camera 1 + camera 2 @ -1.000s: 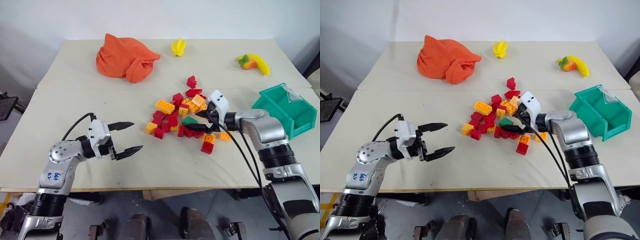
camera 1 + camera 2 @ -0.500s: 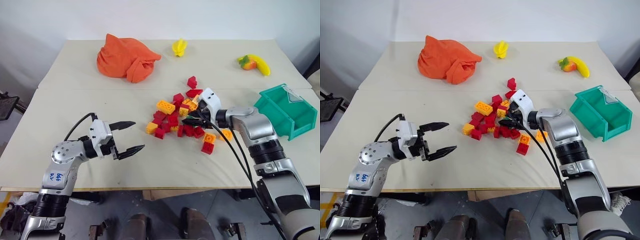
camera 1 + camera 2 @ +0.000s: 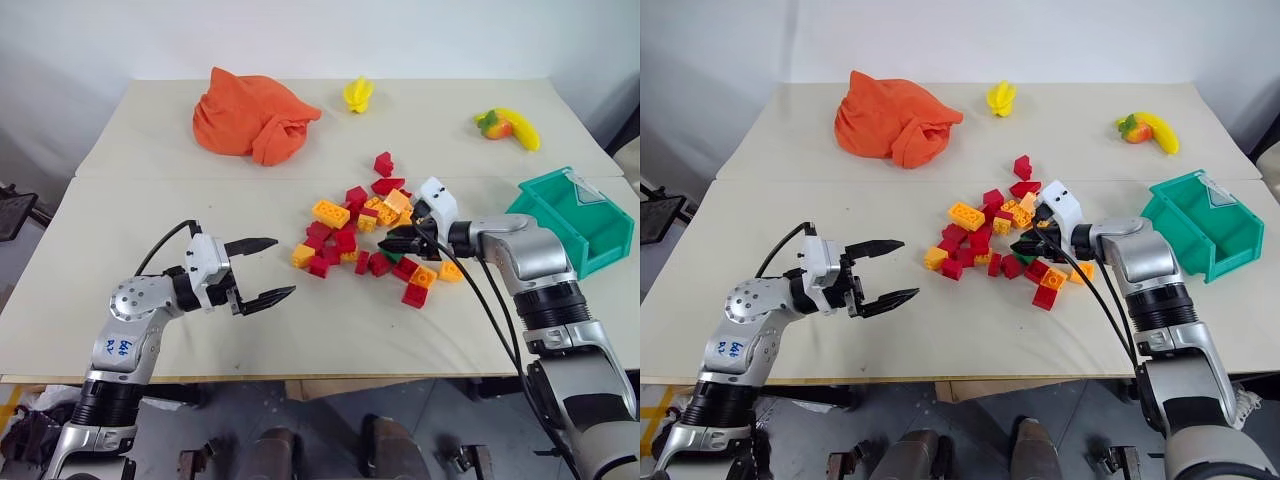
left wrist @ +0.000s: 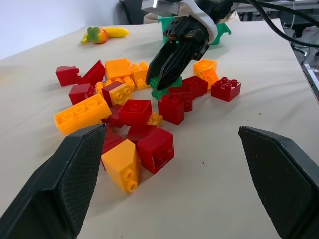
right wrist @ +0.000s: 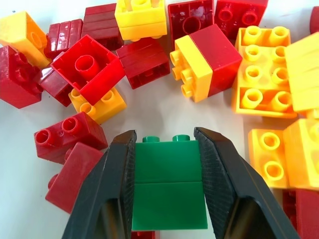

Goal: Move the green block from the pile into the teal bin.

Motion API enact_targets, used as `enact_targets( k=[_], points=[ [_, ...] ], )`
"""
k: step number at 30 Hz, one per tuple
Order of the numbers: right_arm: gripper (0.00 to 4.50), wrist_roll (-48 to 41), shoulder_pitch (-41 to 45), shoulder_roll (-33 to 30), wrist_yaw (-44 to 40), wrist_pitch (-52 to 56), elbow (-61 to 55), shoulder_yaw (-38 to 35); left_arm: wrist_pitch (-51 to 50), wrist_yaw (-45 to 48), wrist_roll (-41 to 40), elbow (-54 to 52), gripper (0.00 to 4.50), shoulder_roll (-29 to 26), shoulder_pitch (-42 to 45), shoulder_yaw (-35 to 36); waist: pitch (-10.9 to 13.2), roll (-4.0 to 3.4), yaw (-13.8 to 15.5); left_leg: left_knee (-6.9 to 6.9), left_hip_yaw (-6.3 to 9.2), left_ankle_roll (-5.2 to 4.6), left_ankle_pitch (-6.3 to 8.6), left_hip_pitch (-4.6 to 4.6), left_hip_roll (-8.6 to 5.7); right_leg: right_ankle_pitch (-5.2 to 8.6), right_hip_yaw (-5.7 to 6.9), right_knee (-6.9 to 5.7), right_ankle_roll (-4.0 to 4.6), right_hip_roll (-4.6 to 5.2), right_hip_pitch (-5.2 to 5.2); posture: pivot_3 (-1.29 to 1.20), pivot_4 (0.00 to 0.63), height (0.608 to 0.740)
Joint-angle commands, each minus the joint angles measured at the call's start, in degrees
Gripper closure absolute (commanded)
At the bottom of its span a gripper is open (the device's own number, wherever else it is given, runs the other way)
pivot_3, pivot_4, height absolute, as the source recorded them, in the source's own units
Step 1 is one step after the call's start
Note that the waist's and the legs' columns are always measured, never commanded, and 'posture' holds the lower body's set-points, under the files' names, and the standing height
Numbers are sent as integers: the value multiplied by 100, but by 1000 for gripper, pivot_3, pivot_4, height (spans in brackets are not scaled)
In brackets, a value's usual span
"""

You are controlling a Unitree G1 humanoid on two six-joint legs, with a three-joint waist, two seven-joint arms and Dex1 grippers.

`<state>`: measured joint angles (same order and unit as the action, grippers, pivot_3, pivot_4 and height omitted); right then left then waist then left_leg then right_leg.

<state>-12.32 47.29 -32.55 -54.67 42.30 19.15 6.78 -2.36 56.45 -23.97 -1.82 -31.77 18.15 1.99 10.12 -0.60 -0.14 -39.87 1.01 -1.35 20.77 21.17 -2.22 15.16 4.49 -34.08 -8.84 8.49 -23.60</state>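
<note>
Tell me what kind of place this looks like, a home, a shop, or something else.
Probably a robot test room, not a home: a plain pale table against a bare wall, staged props like a toy banana and orange cloth, and a pile of toy bricks for sorting.

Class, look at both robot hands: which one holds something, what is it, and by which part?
The right hand holds the green block by its two opposite side faces. The left hand is open and holds nothing.
</note>
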Motion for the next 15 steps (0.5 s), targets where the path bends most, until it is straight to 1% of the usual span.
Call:
enact_targets(
  k=[1,4,6,8,10,12,15],
  points=[
    [3060,-448,-54,-61,-51,-202,-419,-631,99,31,1,-111,0,61,190,-9,0,0,5,0,0,0,0,1,0,0,0,0,0,1,0,0,150,740],
    [3060,-906,-254,-98,-84,-425,-733,-1281,43,-13,-56,-136,0,207,362,-69,0,0,6,0,0,0,0,4,0,-1,0,2,-1,1,-2,0,150,740],
    [3060,-1055,-423,-177,77,-512,-876,-1678,5,-68,-79,-148,0,347,465,-107,0,0,14,0,1,0,0,4,0,-1,2,1,-1,0,-1,0,150,740],
    [3060,-1091,-638,-324,319,-746,-954,-2124,-40,-132,-96,-145,0,528,591,-169,0,0,41,-2,0,0,0,4,-1,-1,1,1,-2,1,0,0,150,740],
    [3060,-1089,-802,-514,728,-1007,-893,-2696,-44,-172,-81,-72,0,712,716,-231,0,0,63,-5,-2,-2,1,5,-5,-2,0,2,-4,2,2,0,150,740],
    [3060,-1023,-935,-726,1063,-1217,-817,-3082,-36,-192,-49,27,0,837,807,-271,0,0,84,-6,-5,-3,1,6,-9,-3,-2,2,-6,3,1,0,150,740],
    [3060,-936,-1126,-1046,1346,-1531,-611,-3451,22,-195,16,203,0,975,931,-326,0,0,83,-6,-12,-3,1,5,-12,-3,-3,3,-6,-2,1,0,150,740]
  ],
)
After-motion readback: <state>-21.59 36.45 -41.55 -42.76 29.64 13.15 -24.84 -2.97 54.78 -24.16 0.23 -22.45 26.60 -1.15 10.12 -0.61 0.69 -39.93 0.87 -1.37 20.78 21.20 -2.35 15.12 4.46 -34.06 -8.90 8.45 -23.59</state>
